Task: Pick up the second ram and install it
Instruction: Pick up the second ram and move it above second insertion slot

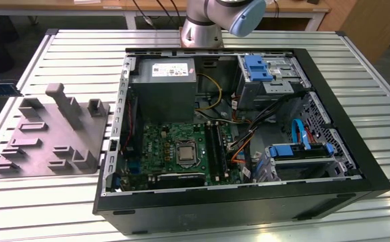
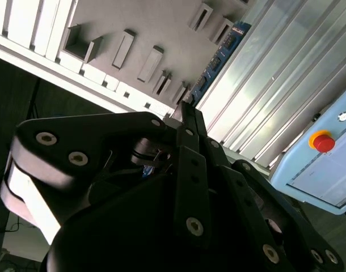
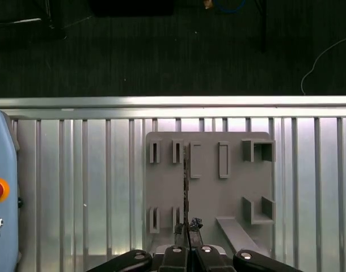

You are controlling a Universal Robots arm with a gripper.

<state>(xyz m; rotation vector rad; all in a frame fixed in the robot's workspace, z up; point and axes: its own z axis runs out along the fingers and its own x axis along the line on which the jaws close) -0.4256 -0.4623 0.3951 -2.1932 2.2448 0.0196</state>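
The second ram (image 2: 221, 54) is a narrow blue-green stick with black chips, and my gripper (image 2: 187, 107) is shut on one end of it. In the first wrist view the ram (image 3: 186, 181) shows edge-on as a thin dark line running out from the gripper (image 3: 188, 228) over the grey holder block (image 3: 218, 187). At the exterior view's far left edge, the ram (image 1: 0, 89) hangs beside the holder block (image 1: 54, 136). The open computer case (image 1: 249, 201) with its green motherboard (image 1: 175, 146) and memory slots (image 1: 215, 143) lies well to the right of it.
A grey power supply box (image 1: 163, 75), blue drive cages (image 1: 265, 68) and loose cables (image 1: 245, 136) crowd the case. The slatted metal table (image 1: 67, 55) carries everything. A pale blue control box with a red button (image 2: 323, 141) lies beside the holder, and dark floor (image 3: 161, 51) lies past the table edge.
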